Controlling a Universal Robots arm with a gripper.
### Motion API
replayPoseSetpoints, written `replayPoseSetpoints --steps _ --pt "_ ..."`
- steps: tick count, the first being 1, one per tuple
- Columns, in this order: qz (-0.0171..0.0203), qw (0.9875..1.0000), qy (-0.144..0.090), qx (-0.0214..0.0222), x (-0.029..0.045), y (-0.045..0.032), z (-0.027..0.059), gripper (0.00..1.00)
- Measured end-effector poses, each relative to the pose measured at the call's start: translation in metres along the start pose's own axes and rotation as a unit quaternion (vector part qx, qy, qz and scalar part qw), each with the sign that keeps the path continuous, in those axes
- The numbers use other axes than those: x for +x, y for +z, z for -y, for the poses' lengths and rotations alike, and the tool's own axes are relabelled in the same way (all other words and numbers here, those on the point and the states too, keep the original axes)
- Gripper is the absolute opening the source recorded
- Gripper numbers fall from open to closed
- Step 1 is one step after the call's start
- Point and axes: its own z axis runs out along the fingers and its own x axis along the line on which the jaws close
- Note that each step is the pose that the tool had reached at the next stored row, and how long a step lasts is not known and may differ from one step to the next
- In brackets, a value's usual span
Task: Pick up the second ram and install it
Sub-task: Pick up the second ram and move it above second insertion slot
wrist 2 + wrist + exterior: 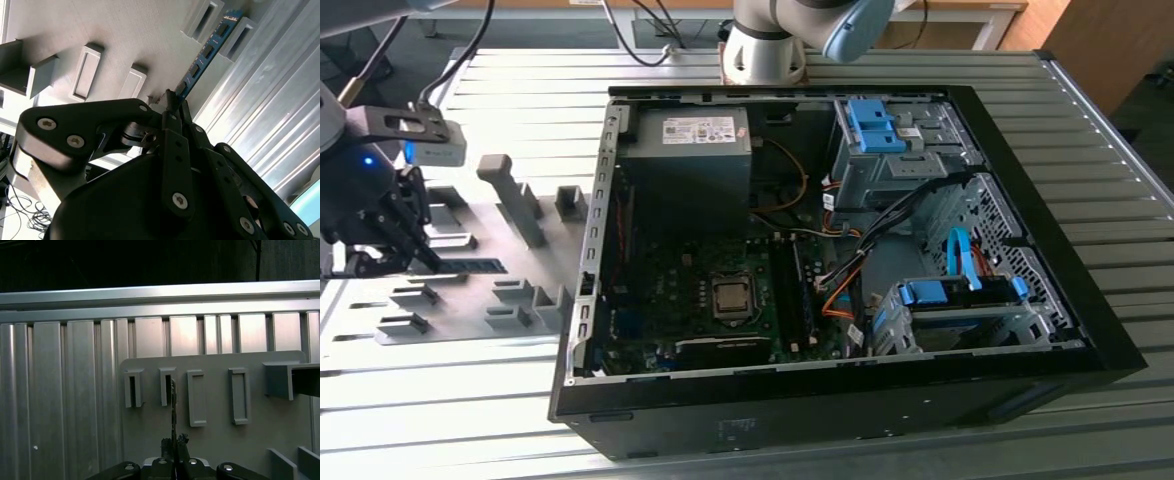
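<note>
Clamping on what, that tool (172,102)? asks the first.

On the second ram (205,50), says the second. The jaws are closed flat against both faces of the blue strip at one end, and the rest of it runs out ahead of the tool.

Why take it by the end?

Probably so that most of its length, and the long edge, stay free for a slot. Standing on edge between two gray holder blocks (239,34) is likely what let the tool close across it.

And where is all this?

At the exterior view's left, over the gray holder plate (467,310) on the ribbed surface (440,400), well apart from the motherboard (707,300) inside the open computer case (854,425). Whether the strip's far end sits in its block or has cleared it, the second cannot tell.
</note>
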Motion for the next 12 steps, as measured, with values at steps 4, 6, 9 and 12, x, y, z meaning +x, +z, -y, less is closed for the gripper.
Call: replayPoseSetpoints --steps 4,6,9,12 --pt "0.0 1.0 0.0 0.0 0.0 -0.0011 0.0 0.14" --pt "0.0 1.0 0.0 0.0 0.0 -0.0016 0.0 0.14" --pt "0.0 1.0 0.0 0.0 0.0 -0.0023 0.0 0.14" --pt "0.0 1.0 0.0 0.0 0.0 -0.0033 0.0 0.14"
